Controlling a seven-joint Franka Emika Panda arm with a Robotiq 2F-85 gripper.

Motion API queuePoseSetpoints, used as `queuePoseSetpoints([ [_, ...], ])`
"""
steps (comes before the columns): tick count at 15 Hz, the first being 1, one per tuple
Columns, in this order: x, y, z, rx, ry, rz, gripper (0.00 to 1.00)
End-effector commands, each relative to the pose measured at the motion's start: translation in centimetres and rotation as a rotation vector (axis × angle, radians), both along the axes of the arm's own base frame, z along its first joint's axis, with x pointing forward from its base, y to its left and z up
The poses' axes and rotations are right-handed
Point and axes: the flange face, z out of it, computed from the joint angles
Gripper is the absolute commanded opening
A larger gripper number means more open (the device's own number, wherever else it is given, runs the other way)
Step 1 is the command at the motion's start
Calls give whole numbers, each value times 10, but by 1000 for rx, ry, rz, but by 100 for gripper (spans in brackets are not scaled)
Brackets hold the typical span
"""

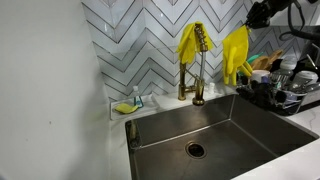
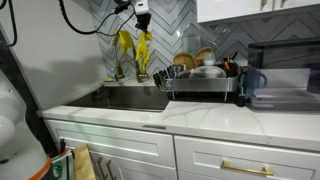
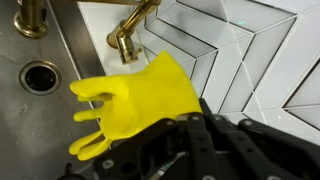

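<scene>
Hanging from the tool [image 1: 252,24], whose jaws were clamped shut on its cuff, one yellow rubber glove [image 1: 236,52] dangled above the back rim of the sink [image 1: 240,125], fingers down. Below it the basin dropped away around a single drain [image 1: 196,149], leaving room downward. One dish rack [image 1: 285,95] crowded close on one side. One brass faucet [image 1: 198,78] stood near on the other, a second yellow glove [image 1: 188,42] draped over its neck. The tiled wall [image 1: 150,50] rose just behind both gloves. The table [image 2: 210,117] edge ran along the sink's front.

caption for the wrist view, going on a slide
A yellow rubber glove held in the shut jaws above the steel sink edge, near the brass faucet
</scene>
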Motion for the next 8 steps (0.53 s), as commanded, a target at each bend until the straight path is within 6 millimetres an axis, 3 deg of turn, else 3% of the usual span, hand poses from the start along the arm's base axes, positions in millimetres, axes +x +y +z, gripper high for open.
queuePoseSetpoints([
  [1,2,9,3,47,36,-107,1],
  [8,-5,29,12,169,105,-348,1],
])
